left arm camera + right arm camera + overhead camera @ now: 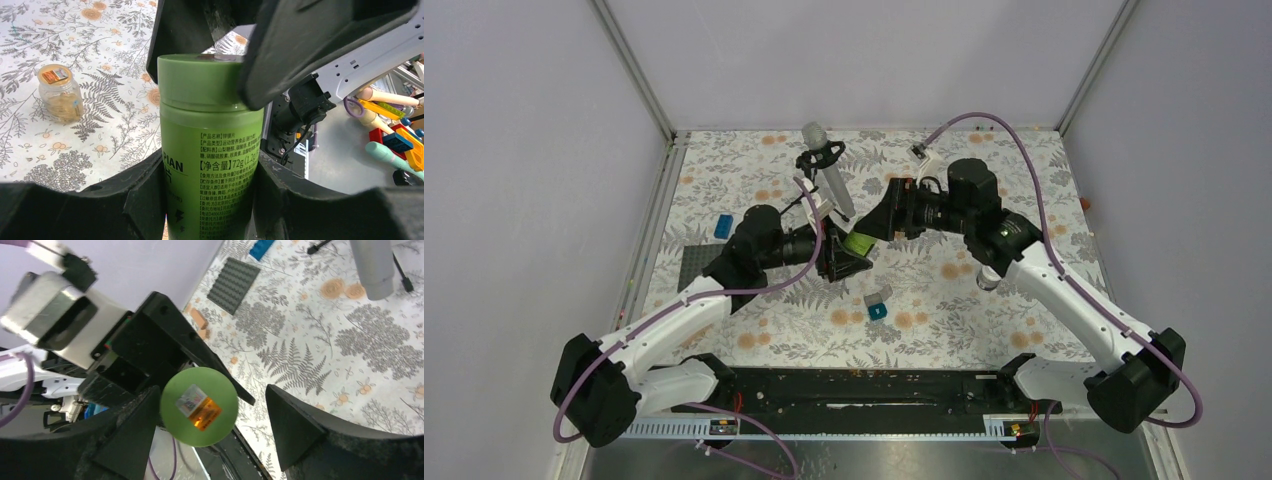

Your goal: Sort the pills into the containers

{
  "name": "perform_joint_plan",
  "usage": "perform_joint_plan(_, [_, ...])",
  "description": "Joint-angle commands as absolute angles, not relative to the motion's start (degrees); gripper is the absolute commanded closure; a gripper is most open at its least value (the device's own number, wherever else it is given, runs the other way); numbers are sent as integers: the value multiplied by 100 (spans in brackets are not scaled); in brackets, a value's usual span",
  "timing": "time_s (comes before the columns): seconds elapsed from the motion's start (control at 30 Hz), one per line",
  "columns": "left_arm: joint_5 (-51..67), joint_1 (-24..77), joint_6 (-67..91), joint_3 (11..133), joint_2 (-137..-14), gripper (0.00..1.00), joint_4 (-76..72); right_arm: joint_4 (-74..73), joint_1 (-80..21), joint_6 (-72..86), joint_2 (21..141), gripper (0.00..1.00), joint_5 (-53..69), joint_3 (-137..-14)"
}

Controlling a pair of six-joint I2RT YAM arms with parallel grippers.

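Fingers (125, 205) of the left gripper (846, 260) were clamped on the body of the green bottle (210, 150), and the right gripper (210, 395) crowded its cap end — jaws spread either side of the lid (220, 385), not closed on it. A small glass jar (60, 95) stood apart on the flowered tablecloth (984, 320), with a grey cylinder (372, 265), a grey baseplate (234, 285) and a blue brick (262, 247) farther out — pale grey walls (524, 150) enclosed it all.

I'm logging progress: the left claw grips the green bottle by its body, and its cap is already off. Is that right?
Not quite. The left claw does grip the green bottle by its body, but its cap is on, not off. The right wrist view shows it in place, with the right claw straddling it.
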State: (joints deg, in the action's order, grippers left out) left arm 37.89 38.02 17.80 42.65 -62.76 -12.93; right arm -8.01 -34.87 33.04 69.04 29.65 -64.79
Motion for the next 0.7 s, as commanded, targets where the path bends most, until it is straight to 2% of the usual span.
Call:
perform_joint_plan(0.0, [3732,3803,1421,4707,-6300,100,-1248,-1433,-3517,3161,7027,25,2728,-6981])
perform_joint_plan(0.03, [3749,3804,1428,4717,-6289,100,-1234,-1492,-3519,3123,7043,33,2808,-7017])
perform_joint_plan(0.1, [3842,3793,1462,4755,-6279,100,-1206,-1544,-3516,2979,7062,56,3093,-7067])
perform_joint_plan(0.17, [4047,3795,1493,4856,-6285,100,-1081,-1570,-3471,2707,7047,72,3602,-7071])
perform_joint_plan(0.23, [4305,3791,1448,4964,-6278,100,-801,-1556,-3359,2407,6988,79,4185,-6993])
perform_joint_plan(0.43, [5306,3755,980,5271,-6255,100,120,-1495,-3250,969,6819,91,5819,-6669])
perform_joint_plan(0.47, [5496,3749,898,5307,-6260,100,252,-1441,-3252,779,6758,98,6052,-6581])
perform_joint_plan(0.5, [5652,3744,813,5342,-6270,100,358,-1449,-3245,608,6698,100,6299,-6500])
perform_joint_plan(0.57, [5745,3744,658,5405,-6262,100,515,-1608,-3249,389,6588,100,6482,-6452])
perform_joint_plan(0.6, [5666,3744,594,5420,-6259,100,576,-1687,-3252,390,6539,93,6295,-6482])
perform_joint_plan(0.63, [5602,3740,498,5435,-6247,100,628,-1747,-3252,434,6497,69,5984,-6493])
perform_joint_plan(0.67, [5519,3741,417,5440,-6231,100,676,-1789,-3252,551,6464,40,5616,-6502])
